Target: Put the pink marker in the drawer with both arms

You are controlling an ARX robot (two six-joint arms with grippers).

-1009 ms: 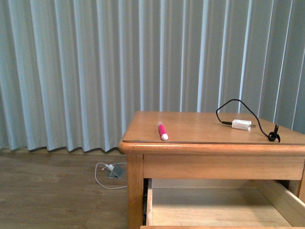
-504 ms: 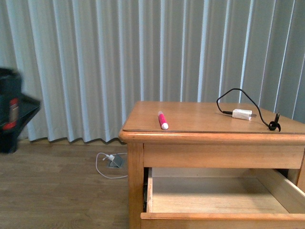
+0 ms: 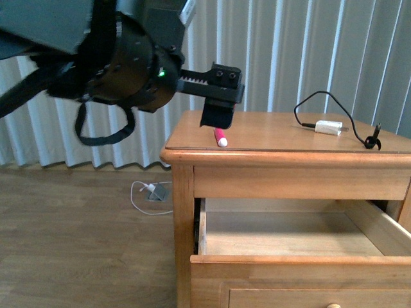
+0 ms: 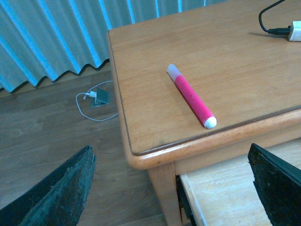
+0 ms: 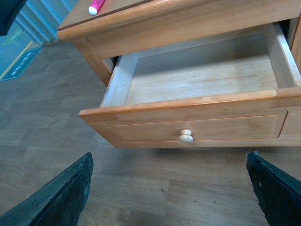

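The pink marker (image 3: 220, 136) with a white cap lies on the nightstand top (image 3: 270, 138) near its front left edge. It also shows in the left wrist view (image 4: 192, 95) and, just its tip, in the right wrist view (image 5: 96, 7). My left gripper (image 3: 218, 119) hangs open above and in front of the marker, touching nothing; the left wrist view shows this gripper (image 4: 169, 150) with jaws wide apart. The drawer (image 3: 295, 260) stands pulled out and empty. My right gripper (image 5: 169, 157) is open in front of and below the drawer (image 5: 197, 84), near its knob (image 5: 186, 136).
A white charger block (image 3: 329, 128) with a black cable lies on the right of the top. A small plug with white cord (image 3: 154, 191) lies on the wooden floor by the curtain. The big black left arm (image 3: 122, 58) fills the upper left.
The left arm has swung in from the left and now reaches over the nightstand above the marker. The view has shifted, so more of the open drawer shows. The marker has not moved.
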